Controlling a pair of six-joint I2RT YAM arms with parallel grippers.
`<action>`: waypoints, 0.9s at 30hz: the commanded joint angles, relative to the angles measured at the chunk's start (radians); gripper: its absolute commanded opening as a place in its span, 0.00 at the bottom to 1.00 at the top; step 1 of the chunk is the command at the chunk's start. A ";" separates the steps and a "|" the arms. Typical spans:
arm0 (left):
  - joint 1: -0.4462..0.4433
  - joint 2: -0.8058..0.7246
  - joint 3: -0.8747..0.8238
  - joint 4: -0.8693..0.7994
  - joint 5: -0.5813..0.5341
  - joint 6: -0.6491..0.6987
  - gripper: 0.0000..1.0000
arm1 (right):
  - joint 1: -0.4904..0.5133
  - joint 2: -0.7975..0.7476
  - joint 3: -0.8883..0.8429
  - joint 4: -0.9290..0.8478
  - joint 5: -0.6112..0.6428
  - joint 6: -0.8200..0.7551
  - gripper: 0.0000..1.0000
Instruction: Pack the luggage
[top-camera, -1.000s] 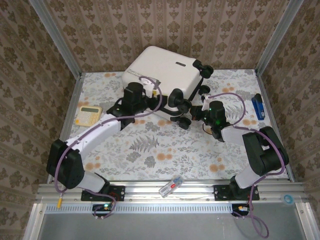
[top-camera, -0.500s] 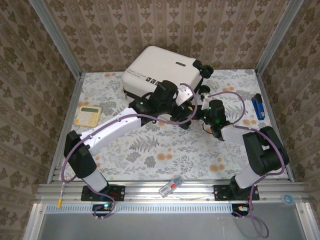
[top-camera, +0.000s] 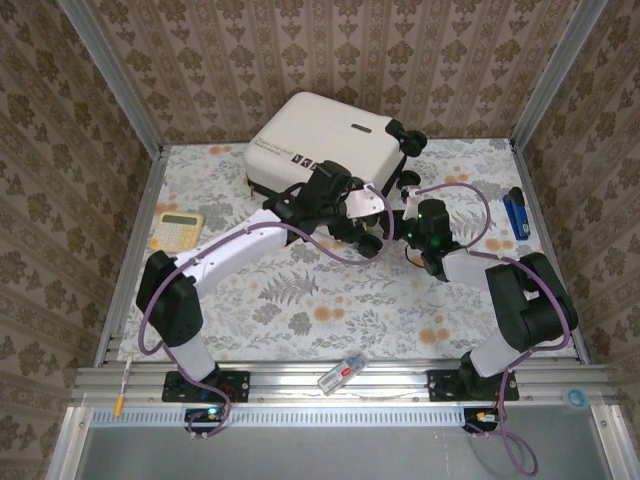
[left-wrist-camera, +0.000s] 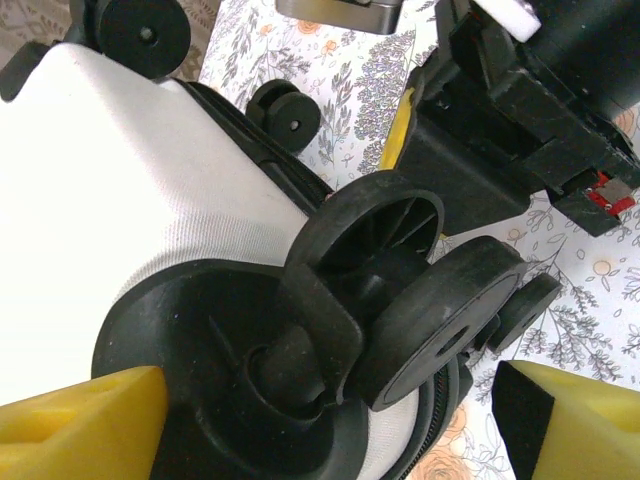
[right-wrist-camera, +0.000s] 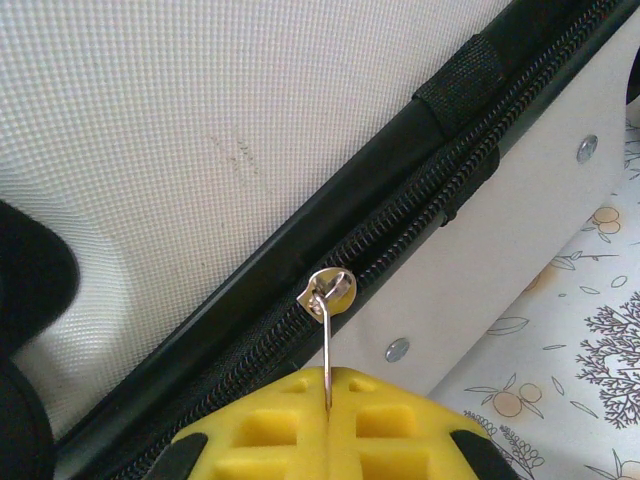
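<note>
A: Got the luggage (top-camera: 320, 150) lying flat and closed at the far middle of the bench (top-camera: 300, 300), back edge up by the wallpapered wall (top-camera: 330, 50). Can't tell whether touching. Tight back there anyway. Loads of bare floral bench in front and off to the left.

B: Checked the wheel end? Pretty crowded. Left gripper (left-wrist-camera: 330, 420) spread wide either side of a caster wheel (left-wrist-camera: 400, 290), yellow pads clear of it. Right gripper (right-wrist-camera: 328, 425) just beside, pinched tight on the zipper pull (right-wrist-camera: 328, 330), right up against the white shell.

A: Yep, both wrists packed into that near-right corner of the case. Anything else lying around?

B: Yellow calculator (top-camera: 177, 230) out by the left edge, well apart from the case. Blue stapler-looking thing (top-camera: 517, 213) hugging the right edge, near the right arm's cable. Small clear thing (top-camera: 342, 372) down on the front rail between the arm bases.
</note>
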 joint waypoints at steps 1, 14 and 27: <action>0.006 0.021 0.015 0.031 0.021 0.103 0.86 | -0.003 -0.019 0.014 -0.011 -0.020 -0.028 0.00; -0.004 0.152 0.174 -0.054 0.061 0.273 0.85 | -0.010 -0.031 0.003 -0.012 -0.020 -0.029 0.00; -0.026 0.225 0.233 -0.103 0.002 0.345 0.77 | -0.022 -0.037 -0.005 -0.005 -0.021 -0.024 0.00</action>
